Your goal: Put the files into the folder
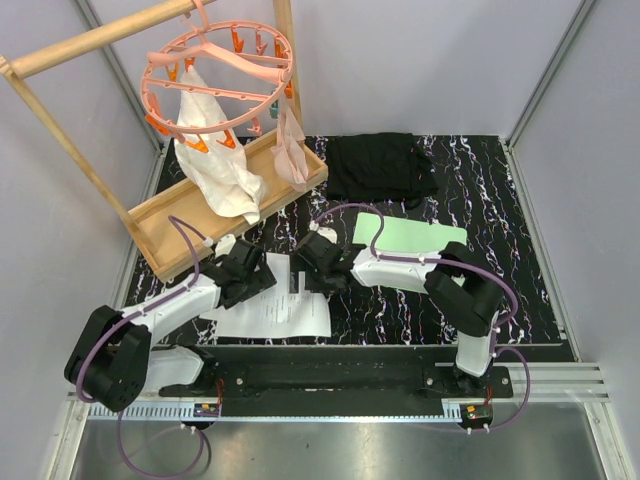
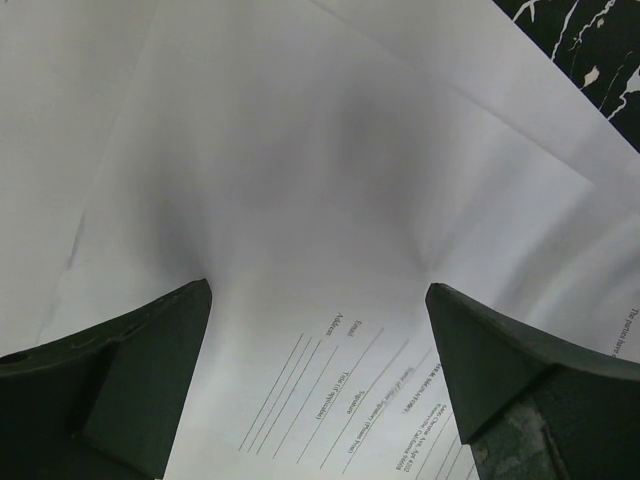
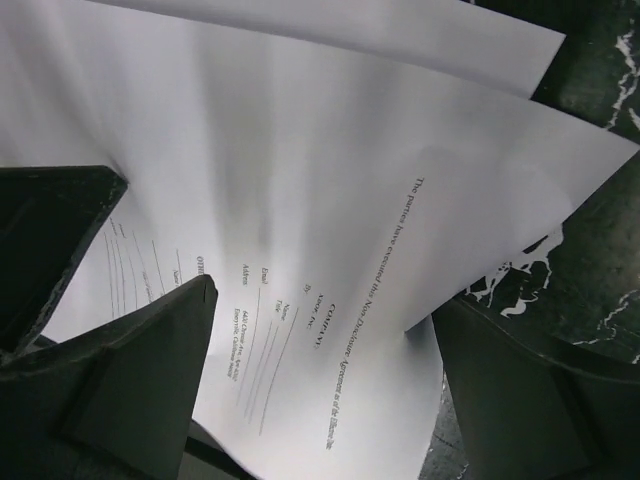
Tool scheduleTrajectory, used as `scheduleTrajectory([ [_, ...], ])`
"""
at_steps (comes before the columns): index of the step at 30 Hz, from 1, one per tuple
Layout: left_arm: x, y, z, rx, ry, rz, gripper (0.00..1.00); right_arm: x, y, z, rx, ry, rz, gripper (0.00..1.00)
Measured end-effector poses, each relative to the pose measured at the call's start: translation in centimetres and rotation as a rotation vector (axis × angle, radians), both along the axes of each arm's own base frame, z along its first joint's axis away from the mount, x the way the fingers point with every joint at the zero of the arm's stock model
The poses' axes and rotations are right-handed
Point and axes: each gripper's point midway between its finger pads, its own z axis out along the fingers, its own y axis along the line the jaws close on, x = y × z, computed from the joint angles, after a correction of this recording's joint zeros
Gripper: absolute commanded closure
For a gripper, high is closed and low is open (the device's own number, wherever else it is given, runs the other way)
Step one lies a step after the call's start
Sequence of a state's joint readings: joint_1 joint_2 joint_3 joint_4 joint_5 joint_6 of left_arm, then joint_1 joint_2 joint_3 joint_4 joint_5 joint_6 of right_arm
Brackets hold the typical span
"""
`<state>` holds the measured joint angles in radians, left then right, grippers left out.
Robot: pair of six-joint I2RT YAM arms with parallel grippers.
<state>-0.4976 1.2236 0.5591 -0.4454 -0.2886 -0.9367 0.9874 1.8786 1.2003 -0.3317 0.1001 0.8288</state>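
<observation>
You have both pincers over the paper sheets (image 1: 268, 312), which lie fanned and overlapping on the black marbled mat (image 1: 500, 300). They sit beside the mint-green folder (image 1: 420, 238), on its left-arm side and a little nearer the arm bases than it is. None of the sheets is on or in the folder. The folder lies flat and shut, its near edge partly hidden under your right forearm.

Your left gripper (image 2: 318, 288) is released. Its two dark fingers (image 2: 150, 360) stand wide apart above a sheet with printed form lines, farther from the folder than the right one. Your right gripper (image 3: 325, 295) is released too, with its fingers (image 3: 150, 360) spread over a sheet with printed text. One sheet corner reaches out over the mat. Neither wrist view shows whether the fingertips touch the paper.

A folded black cloth (image 1: 380, 165) lies just beyond the folder's far edge. A wooden tray (image 1: 165, 232) with white cloths hanging from a clip ring above it sits behind the sheets, at the back left.
</observation>
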Motion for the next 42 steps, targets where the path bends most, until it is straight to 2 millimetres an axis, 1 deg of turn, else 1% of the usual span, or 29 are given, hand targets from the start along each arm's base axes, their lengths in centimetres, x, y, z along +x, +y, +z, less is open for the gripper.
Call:
scheduleTrajectory([
  [4, 0.0, 0.0, 0.0, -0.007, -0.012, 0.003, 0.01, -0.5, 0.6, 0.5, 0.07, -0.011, 0.039, 0.0],
  [7, 0.0, 0.0, 0.0, -0.009, -0.019, 0.004, 0.01, -1.5, 0.9, 1.4, 0.149, -0.017, 0.074, 0.0],
  [10, 0.0, 0.0, 0.0, -0.01, -0.02, 0.004, 0.01, -2.0, 1.5, 3.3, 0.251, -0.037, 0.097, 0.0],
  [15, 0.0, 0.0, 0.0, -0.012, -0.025, 0.004, 0.01, -2.0, 2.8, 7.1, 0.391, -0.089, 0.113, 0.0],
  [17, 0.0, 0.0, 0.0, -0.012, -0.025, 0.004, 0.01, -1.8, 3.5, 8.2, 0.439, -0.1, 0.114, 0.0],
  [19, 0.0, 0.0, 0.0, -0.012, -0.025, 0.004, 0.01, -1.8, 3.8, 8.4, 0.464, -0.094, 0.105, 0.0],
  [21, 0.0, 0.0, 0.0, -0.012, -0.025, 0.004, 0.01, -1.9, 3.8, 8.3, 0.485, -0.074, 0.077, 0.0],
  [23, 0.0, 0.0, 0.1, -0.013, -0.027, 0.004, 0.01, -2.2, 3.6, 7.5, 0.493, -0.038, 0.036, 0.0],
  [25, 0.0, 0.0, 0.1, -0.016, -0.032, 0.004, 0.01, -2.5, 3.0, 6.4, 0.486, -0.003, -0.003, 0.03],
  [29, 0.0, 0.0, 0.1, -0.02, -0.039, 0.002, 0.01, -3.1, 1.7, 4.4, 0.45, 0.035, -0.056, 0.15],
  [31, 0.0, 0.0, 0.2, -0.019, -0.039, -0.007, 0.01, -3.1, 1.2, 3.7, 0.424, 0.039, -0.071, 0.19],
  [32, 0.0, 0.0, 0.3, -0.019, -0.042, -0.014, 0.01, -3.0, 0.9, 3.5, 0.408, 0.035, -0.076, 0.23],
  [33, 0.0, -0.1, 0.3, -0.021, -0.045, -0.021, 0.01, -2.9, 0.6, 3.3, 0.39, 0.031, -0.079, 0.36],
  [34, -0.1, -0.1, 0.3, -0.022, -0.048, -0.03, 0.01, -2.8, 0.4, 3.1, 0.369, 0.022, -0.08, 0.45],
  [35, -0.2, -0.1, 0.5, -0.023, -0.052, -0.037, 0.01, -2.8, 0.2, 3.0, 0.353, 0.014, -0.072, 0.57],
  [36, -0.2, -0.1, 0.7, -0.024, -0.058, -0.048, 0.01, -2.7, 0.0, 3.0, 0.339, 0.004, -0.066, 0.89],
  [37, -0.2, -0.2, 1.1, -0.029, -0.073, -0.063, 0.01, -2.5, -0.1, 2.9, 0.326, -0.009, -0.057, 0.98],
  [38, 0.0, -0.3, 1.7, -0.036, -0.095, -0.079, 0.01, -2.4, -0.3, 2.9, 0.313, -0.023, -0.045, 1.0],
  [40, 0.2, -0.6, 3.1, -0.048, -0.141, -0.113, 0.01, -2.2, -0.4, 3.1, 0.292, -0.042, -0.026, 1.0],
  [42, 0.7, -1.2, 5.1, -0.053, -0.192, -0.156, 0.01, -1.8, -0.7, 3.5, 0.266, -0.06, -0.004, 1.0],
])
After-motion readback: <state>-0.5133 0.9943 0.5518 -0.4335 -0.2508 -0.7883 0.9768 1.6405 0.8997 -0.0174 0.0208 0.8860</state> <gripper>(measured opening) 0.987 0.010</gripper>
